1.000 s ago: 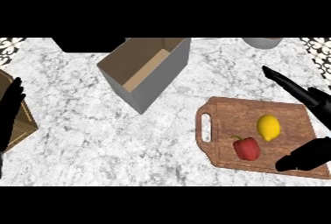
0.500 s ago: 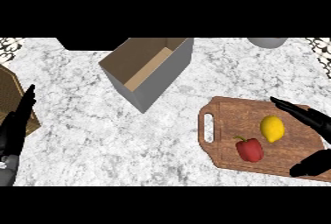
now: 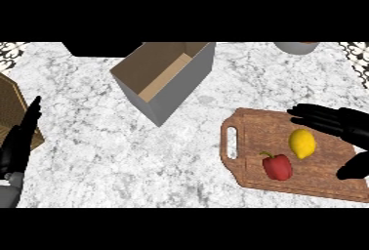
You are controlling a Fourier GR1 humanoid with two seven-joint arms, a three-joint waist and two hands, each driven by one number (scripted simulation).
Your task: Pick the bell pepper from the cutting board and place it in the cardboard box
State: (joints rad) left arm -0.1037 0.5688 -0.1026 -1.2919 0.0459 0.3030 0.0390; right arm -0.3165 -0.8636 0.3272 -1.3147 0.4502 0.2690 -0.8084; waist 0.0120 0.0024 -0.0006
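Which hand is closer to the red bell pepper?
The right hand. It hovers open over the right end of the cutting board, just right of the bell pepper. The left hand is far off at the counter's left edge.

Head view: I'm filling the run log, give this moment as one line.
right robot hand: open, over cutting board | bell pepper: on board beside lemon, ungrasped | left robot hand: open at left edge
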